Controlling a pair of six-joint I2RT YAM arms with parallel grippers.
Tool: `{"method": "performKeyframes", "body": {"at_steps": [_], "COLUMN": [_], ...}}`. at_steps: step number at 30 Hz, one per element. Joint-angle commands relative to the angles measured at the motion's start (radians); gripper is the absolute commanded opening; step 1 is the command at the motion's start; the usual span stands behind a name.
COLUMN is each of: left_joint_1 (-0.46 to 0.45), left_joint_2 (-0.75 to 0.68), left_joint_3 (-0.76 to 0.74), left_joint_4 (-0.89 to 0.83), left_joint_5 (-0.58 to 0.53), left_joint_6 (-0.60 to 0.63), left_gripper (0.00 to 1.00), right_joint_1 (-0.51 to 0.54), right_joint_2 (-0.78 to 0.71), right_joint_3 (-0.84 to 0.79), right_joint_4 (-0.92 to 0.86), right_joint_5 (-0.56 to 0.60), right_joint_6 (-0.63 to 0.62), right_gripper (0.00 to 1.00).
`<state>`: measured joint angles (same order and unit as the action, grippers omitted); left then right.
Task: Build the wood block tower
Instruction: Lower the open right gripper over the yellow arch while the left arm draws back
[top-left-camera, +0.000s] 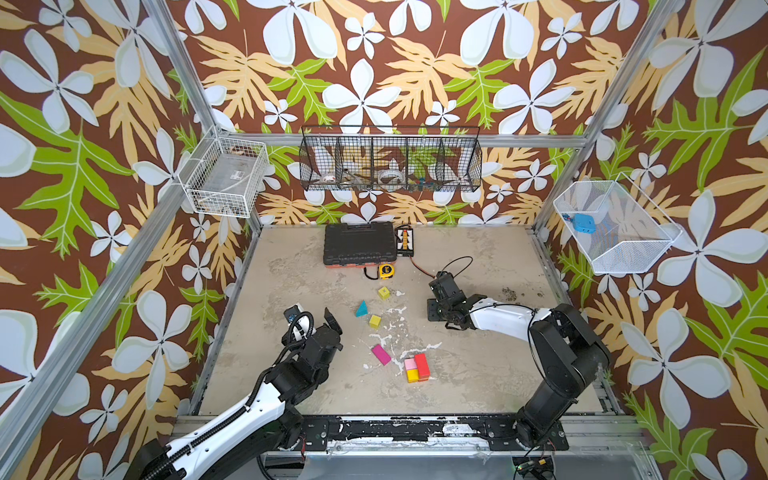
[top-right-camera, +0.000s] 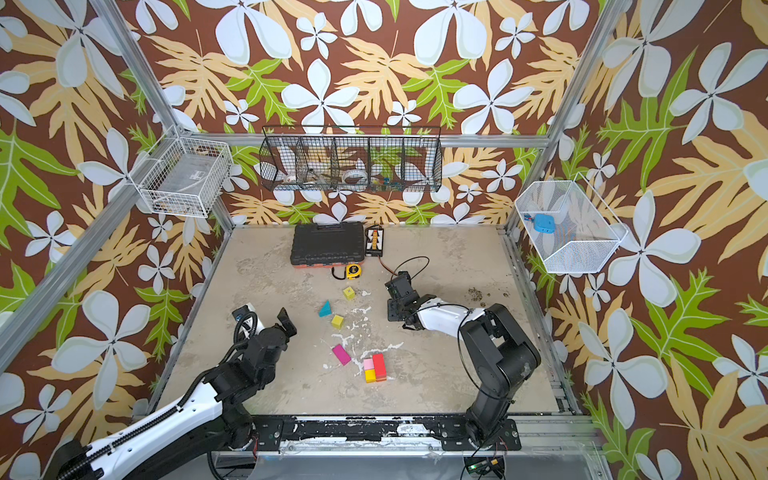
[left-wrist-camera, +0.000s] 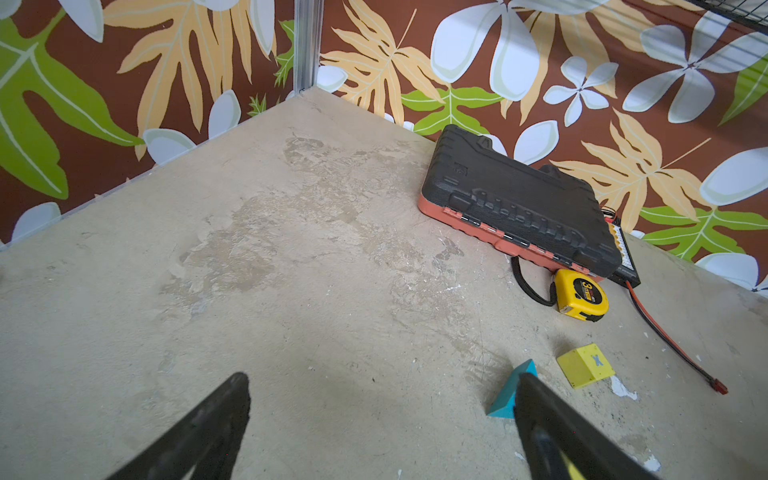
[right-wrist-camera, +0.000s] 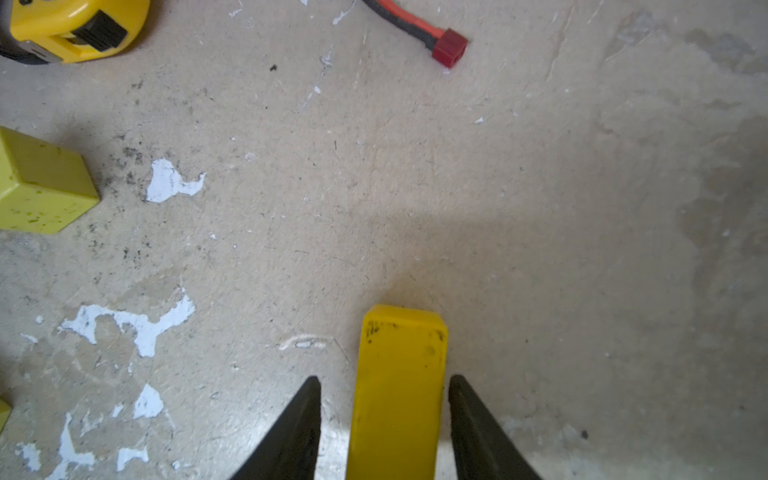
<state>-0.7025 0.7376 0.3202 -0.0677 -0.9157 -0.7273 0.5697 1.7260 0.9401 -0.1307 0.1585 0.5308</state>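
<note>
right gripper (right-wrist-camera: 384, 380): jaws half-open, straddling yellow brick (right-wrist-camera: 402, 345), not yet pinching | grip needs centring, then squeezing squarely | left gripper (left-wrist-camera: 382, 415): wide open, empty

Both arms are built of black joint housings joined by white shells — the left arm (top-left-camera: 249, 409) is lined with ribbed black cable conduit, the right arm (top-left-camera: 505, 318) looped by thin black wire.

Yellow brick (right-wrist-camera: 398, 374) cropped, perhaps halfway.
</note>
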Motion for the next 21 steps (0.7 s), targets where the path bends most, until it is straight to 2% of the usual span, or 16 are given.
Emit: {"method": "performKeyframes", "body": {"at_steps": [1, 5, 21], "left_joint_1": [0.001, 0.0, 0.0], "left_joint_2": [0.0, 0.0, 0.005], "left_joint_3": [0.005, 0.005, 0.005], "left_joint_4": [0.014, 0.017, 0.019], "left_joint_5": [-0.02, -0.02, -0.012], "left_joint_6": [-0.001, -0.001, 0.003], "left_gripper": [1.0, 1.0, 1.0], "right_joint_1": [0.002, 0.002, 0.007], "right_joint_2": [0.004, 0.008, -0.031], "right_joint_3": [0.007, 0.007, -0.009], "right_joint_4": [-0.022, -0.022, -0.033], "right_joint_5": [0.034, 0.043, 0.05], "right_joint_6": [-0.003, -0.004, 0.005], "right_gripper": [0.45, 0.42, 0.2]}}
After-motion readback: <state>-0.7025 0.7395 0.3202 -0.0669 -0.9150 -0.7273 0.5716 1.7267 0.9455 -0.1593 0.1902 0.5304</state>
